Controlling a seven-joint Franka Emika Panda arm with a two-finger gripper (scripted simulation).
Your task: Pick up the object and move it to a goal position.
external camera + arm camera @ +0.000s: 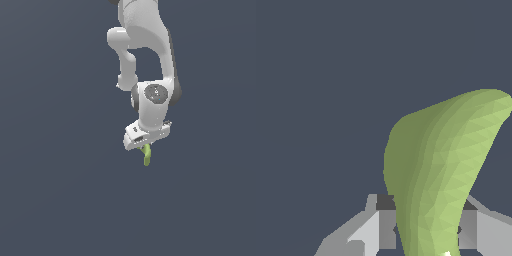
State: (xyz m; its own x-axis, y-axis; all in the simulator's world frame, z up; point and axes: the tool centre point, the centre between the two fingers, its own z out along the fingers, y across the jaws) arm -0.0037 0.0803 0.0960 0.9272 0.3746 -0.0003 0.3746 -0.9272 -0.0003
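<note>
So colour-wise: the small matte yellow-green curved piece (146,155) is the only bright thing here, and in the wrist view (441,175) it goes from a duller olive on one side to a lighter lime on the other, faceted shading. The glossy white robot arm (142,30) has dark grey joint bands, white gripper (145,148) with light grey fingers (383,227) and darker pads. Backdrop is flat slate blue-grey.

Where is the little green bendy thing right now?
The green piece hangs just below the white gripper, pinched between its fingers, near the middle of the exterior view.
</note>
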